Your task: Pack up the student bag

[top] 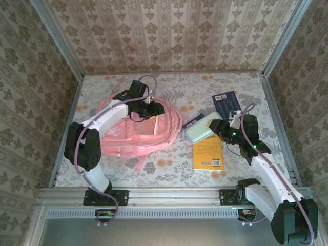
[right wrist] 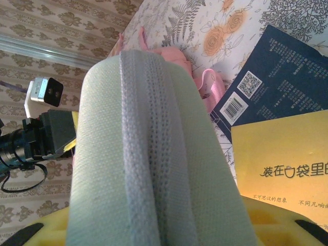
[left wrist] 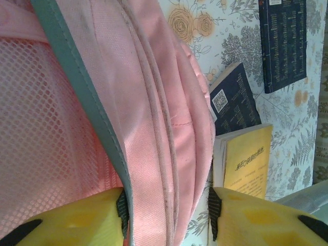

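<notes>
The student bag point(top: 128, 136), a big pink backpack, lies at the left middle of the table with its mouth held up. My left gripper point(top: 152, 109) is closing on the bag's rim. In the left wrist view the pink fabric with grey trim point(left wrist: 154, 128) runs between the yellow fingers point(left wrist: 82, 220). My right gripper point(top: 224, 128) is shut on a pale green fabric pouch point(top: 201, 128), held just right of the bag. In the right wrist view the pouch point(right wrist: 154, 154) rises from the gripper point(right wrist: 159, 230) and hides the pads.
A yellow book point(top: 208, 154) lies flat under the pouch, near the front. A dark blue book point(top: 225, 102) lies behind the right gripper. Another dark book point(left wrist: 233, 97) sits by the bag's right edge. Patterned walls enclose the table.
</notes>
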You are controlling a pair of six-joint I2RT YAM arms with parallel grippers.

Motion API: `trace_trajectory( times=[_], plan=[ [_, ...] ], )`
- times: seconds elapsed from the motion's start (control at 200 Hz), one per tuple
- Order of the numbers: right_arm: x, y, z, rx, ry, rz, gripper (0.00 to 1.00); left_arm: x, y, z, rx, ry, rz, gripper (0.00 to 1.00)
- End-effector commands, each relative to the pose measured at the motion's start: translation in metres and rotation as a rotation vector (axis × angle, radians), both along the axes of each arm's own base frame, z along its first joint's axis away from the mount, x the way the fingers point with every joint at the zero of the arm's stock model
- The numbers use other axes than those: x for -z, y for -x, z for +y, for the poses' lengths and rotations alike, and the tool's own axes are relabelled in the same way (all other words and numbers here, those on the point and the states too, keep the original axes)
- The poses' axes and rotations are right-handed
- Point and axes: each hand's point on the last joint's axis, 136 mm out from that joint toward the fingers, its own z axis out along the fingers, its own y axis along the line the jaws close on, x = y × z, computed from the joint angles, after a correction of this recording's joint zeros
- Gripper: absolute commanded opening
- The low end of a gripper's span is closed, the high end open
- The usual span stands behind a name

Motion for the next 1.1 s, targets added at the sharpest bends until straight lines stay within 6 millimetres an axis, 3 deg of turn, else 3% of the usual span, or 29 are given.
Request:
trace_trajectory(
  times=[0.0, 0.38, 0.585, 0.635, 0.74, 0.86, 0.96, 1.095],
  plan=[
    [0.002, 0.002, -0.003, 0.002, 0.018, -0.011, 0.44, 0.000, -0.004, -0.010, 0.019, 0.016, 0.002, 0.44],
    [-0.002, 0.002, -0.003, -0.002, 0.012, -0.013, 0.44, 0.028, 0.001, -0.002, 0.023, -0.072, 0.033, 0.41],
    [0.000, 0.001, -0.003, 0.000, 0.001, -0.007, 0.44, 0.035, 0.001, -0.001, 0.040, -0.095, 0.025, 0.26],
    [-0.002, 0.002, -0.003, 0.000, -0.001, -0.012, 0.44, 0.035, 0.000, 0.001, 0.052, -0.119, 0.001, 0.16],
    [-0.003, 0.004, -0.003, 0.001, 0.000, -0.013, 0.44, 0.029, 0.000, 0.003, 0.072, -0.128, -0.050, 0.00],
    [-0.005, 0.005, -0.004, 0.006, 0.003, -0.021, 0.43, 0.020, 0.003, -0.001, 0.121, -0.108, -0.078, 0.00],
    [-0.008, 0.006, -0.007, 0.026, 0.009, -0.013, 0.43, -0.004, 0.004, -0.005, 0.167, -0.079, -0.133, 0.00],
    [-0.021, 0.009, -0.016, 0.077, 0.036, -0.028, 0.41, -0.058, 0.013, -0.013, 0.253, -0.012, -0.217, 0.00]
  ],
)
